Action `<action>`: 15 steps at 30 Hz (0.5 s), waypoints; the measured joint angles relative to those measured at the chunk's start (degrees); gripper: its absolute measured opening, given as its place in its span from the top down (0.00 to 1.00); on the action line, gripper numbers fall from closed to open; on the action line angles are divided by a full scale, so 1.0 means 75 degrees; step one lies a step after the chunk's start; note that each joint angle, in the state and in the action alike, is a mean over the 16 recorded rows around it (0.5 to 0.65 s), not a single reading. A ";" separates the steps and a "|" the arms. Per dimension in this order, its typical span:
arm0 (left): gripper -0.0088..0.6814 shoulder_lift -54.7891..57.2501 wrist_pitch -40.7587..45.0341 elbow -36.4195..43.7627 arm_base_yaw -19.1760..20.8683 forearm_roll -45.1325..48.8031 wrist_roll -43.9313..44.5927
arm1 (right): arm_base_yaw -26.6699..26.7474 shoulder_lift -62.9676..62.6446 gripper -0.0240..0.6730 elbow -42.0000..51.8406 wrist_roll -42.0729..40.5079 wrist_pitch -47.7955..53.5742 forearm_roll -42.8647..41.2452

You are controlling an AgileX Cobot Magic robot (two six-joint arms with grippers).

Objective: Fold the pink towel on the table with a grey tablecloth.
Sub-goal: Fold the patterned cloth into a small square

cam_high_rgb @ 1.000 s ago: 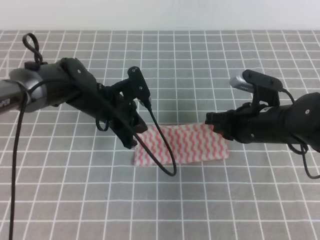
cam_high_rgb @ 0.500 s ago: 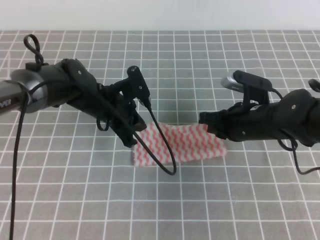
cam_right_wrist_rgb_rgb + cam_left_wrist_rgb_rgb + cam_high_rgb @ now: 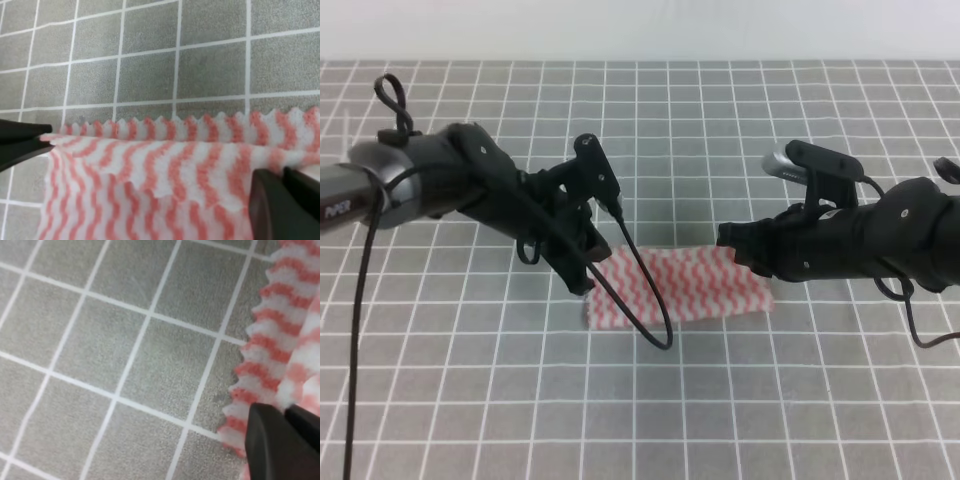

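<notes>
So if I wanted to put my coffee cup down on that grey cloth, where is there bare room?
The near strip of the table with a grey tablecloth, in front of the pink towel, is bare, and so is the far strip along the back edge. The middle is crowded: the left gripper and right gripper both work at the towel.

Plain pale wall (image 3: 640,30) running as a narrow band beyond the far edge of the tabletop, uniformly white, unmarked, spanning the full width from left corner to right
</notes>
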 joint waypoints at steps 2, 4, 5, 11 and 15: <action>0.99 0.0043 -0.0063 -0.0011 -0.0001 0.0001 0.0000 | 0.0000 0.0000 0.99 0.0000 0.0000 -0.0004 0.0000; 0.99 0.0085 -0.0129 -0.0023 -0.0001 0.0003 0.0002 | 0.0000 0.0000 0.99 0.0000 0.0000 -0.0008 0.0000; 0.99 0.0104 -0.0164 -0.0029 -0.0002 0.0004 0.0002 | 0.0000 0.0000 0.99 0.0000 0.0000 -0.0012 0.0000; 0.99 0.0184 -0.0353 -0.0063 -0.0001 0.0006 0.0037 | 0.0002 0.0011 0.99 -0.0002 0.0000 -0.0031 0.0003; 0.99 0.0185 -0.0472 -0.0080 -0.0002 -0.0023 0.0125 | 0.0002 0.0013 0.99 -0.0002 0.0000 -0.0043 0.0003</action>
